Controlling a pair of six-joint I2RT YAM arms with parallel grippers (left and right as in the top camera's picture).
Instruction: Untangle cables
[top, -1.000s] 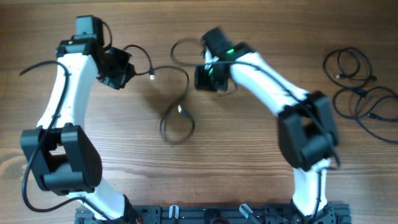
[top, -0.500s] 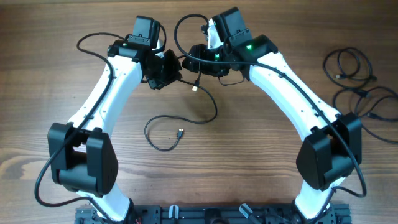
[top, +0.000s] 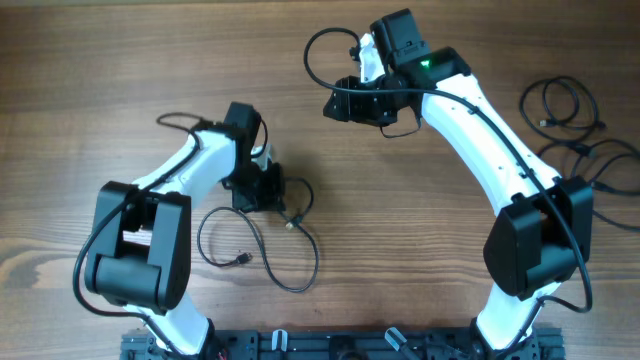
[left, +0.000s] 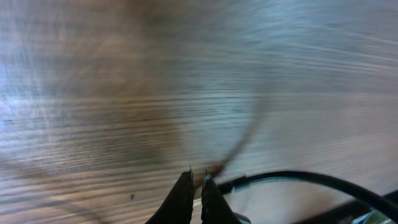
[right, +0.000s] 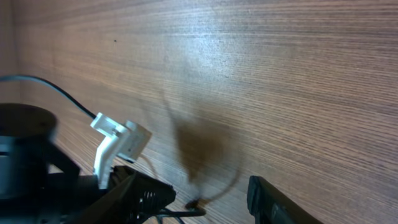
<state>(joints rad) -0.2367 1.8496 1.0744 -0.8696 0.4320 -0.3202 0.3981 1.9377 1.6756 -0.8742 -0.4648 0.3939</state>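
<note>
A thin black cable (top: 316, 262) lies in loose loops on the wood near the front, its small plug (top: 243, 260) resting on the table. One end of it runs up into my left gripper (top: 272, 190), which is shut on it. In the left wrist view the closed gripper (left: 197, 177) meets the cable (left: 292, 178), which trails off to the right. My right gripper (top: 336, 104) hovers open at the back centre. In the right wrist view a blurred thin cord (right: 224, 186) shows between the spread jaws of that gripper (right: 205, 202), gripped by neither.
Two more black cables lie in separate loose coils at the right edge, one further back (top: 562, 105) and one nearer (top: 600, 175). A looped arm wire (top: 318, 50) sticks out behind the right wrist. The arm bases stand at the front edge.
The right gripper has opened, let go of the cable and drawn back to the right. The left gripper has pulled the cable toward the front left, where it now lies spread in loops.
</note>
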